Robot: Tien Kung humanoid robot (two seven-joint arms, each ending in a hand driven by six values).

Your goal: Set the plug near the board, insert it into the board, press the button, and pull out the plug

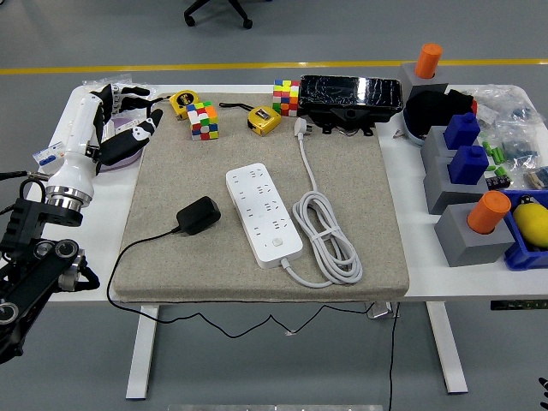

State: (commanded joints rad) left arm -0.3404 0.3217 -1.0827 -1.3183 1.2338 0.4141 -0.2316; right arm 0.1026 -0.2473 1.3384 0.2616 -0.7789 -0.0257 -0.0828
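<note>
The left robot hand (120,116) reaches forward over the counter (94,223) at its far left corner, fingers spread wide and holding nothing. The black plug (198,215) lies well to its right and nearer, just beside the white board (263,214).

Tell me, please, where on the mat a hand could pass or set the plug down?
Bare mat lies between the left hand, black plug and power strip. The far edge, by the Rubik's cubes, is crowded.
</note>
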